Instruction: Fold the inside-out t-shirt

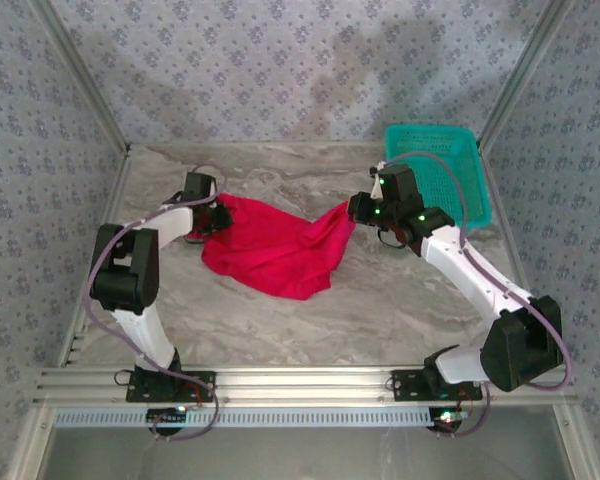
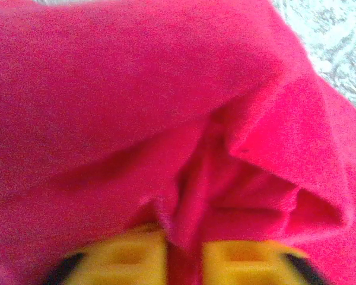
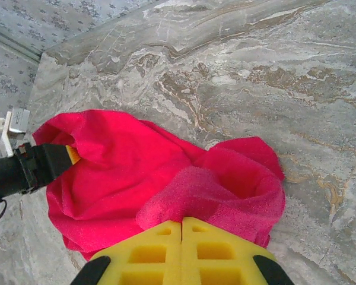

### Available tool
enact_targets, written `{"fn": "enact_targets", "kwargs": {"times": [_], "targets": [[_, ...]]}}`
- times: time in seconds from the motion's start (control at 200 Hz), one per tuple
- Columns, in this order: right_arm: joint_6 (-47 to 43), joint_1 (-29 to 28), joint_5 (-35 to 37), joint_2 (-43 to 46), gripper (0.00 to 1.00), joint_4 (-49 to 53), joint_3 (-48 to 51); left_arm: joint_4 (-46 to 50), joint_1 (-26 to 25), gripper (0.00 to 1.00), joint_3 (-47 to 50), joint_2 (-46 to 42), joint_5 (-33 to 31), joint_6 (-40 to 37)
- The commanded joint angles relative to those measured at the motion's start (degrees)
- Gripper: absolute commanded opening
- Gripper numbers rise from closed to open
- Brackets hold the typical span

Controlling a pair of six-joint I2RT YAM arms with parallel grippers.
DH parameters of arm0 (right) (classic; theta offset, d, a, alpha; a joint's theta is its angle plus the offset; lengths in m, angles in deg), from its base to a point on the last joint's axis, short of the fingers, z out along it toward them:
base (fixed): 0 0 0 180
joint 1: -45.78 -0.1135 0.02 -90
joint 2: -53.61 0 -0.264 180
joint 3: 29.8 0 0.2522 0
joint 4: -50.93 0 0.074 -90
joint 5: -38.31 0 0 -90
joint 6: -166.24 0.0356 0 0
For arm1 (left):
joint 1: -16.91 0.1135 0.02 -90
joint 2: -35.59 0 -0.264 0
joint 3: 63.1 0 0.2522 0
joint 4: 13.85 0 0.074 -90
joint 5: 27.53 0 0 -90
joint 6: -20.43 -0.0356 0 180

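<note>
Yellow-fingered right gripper [image 3: 182, 228] is pinching the red t-shirt [image 1: 270, 245] at its right corner. Left gripper [image 2: 184, 243] is closing on the left edge (cloth bunched between its fingers). Shirt is lying crumpled mid-way across the marble table [image 1: 380, 310].

Soft, matt cloth t-shirt [image 1: 270, 250] — smooth marbled table [image 1: 380, 310] — plastic mesh basket [image 1: 450, 145].

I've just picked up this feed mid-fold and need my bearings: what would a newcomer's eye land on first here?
The bright red t-shirt stands out first, bunched in the middle of the marble table. The left gripper is closing on its left edge and the right gripper pinches its right corner. Next comes the teal basket at the table's far right corner.
</note>
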Motion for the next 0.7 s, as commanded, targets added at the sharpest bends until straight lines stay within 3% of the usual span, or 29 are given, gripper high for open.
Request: {"fn": "enact_targets", "kwargs": {"times": [0.0,0.175,0.425,0.695], "targets": [[-1.08,0.22,-0.68,-0.11,0.00,0.99,-2.17,3.57,0.85,0.00,-3.94,-0.34,-3.07,-2.49],[-4.02,3.43,1.61,1.51,0.00,6.75,-8.74,10.04,1.32,0.00,-8.87,-12.98,-4.57,-5.31],[-4.37,11.60,-3.28,5.69,0.00,14.05,-24.11,15.02,5.06,0.00,-21.78,-31.12,-6.95,-6.99],[-1.27,12.23,-8.07,9.68,0.00,17.40,-34.07,16.68,5.11,0.00,-26.19,-41.96,-7.00,-5.67]]}}
